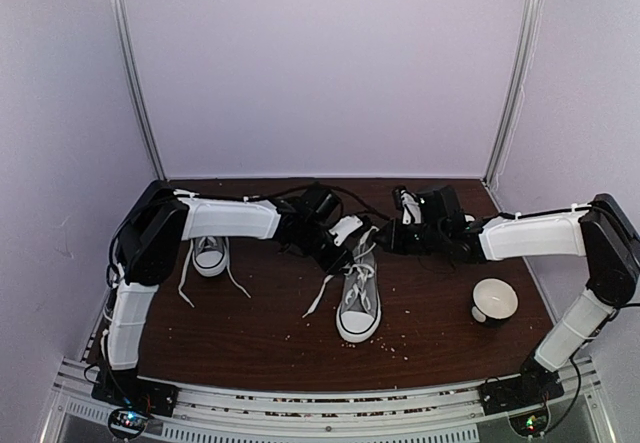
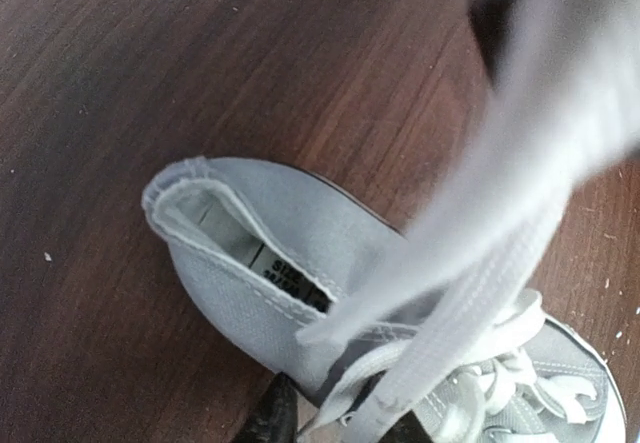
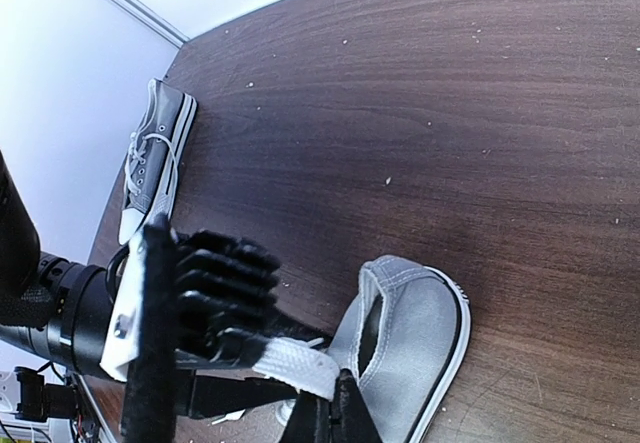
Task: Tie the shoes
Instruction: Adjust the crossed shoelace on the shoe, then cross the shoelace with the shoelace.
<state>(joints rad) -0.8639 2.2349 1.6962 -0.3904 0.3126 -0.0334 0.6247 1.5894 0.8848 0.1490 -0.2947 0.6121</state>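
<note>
Grey canvas pair, 2 items, on table (image 1: 440, 338), neither tied. Middle shoe (image 1: 359, 303): no knot or bow visible; right gripper (image 3: 330, 415) closed on its white lace (image 3: 295, 365); left gripper (image 2: 340, 425), jaws narrowly apart astride a lace (image 2: 480, 293), grip unconfirmable. Left-hand shoe (image 1: 210, 255): laces (image 1: 185, 288) loose, unattended.

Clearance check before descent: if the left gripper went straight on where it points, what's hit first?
The left gripper likely meets the white lace crossing between its tips first; the grey shoe lies right behind it, depth unclear.

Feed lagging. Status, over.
Right gripper shut on lace of centre sneaker. Left gripper straddles lace, grip unclear. No bow yet. White cup far right, not obstructing.
</note>
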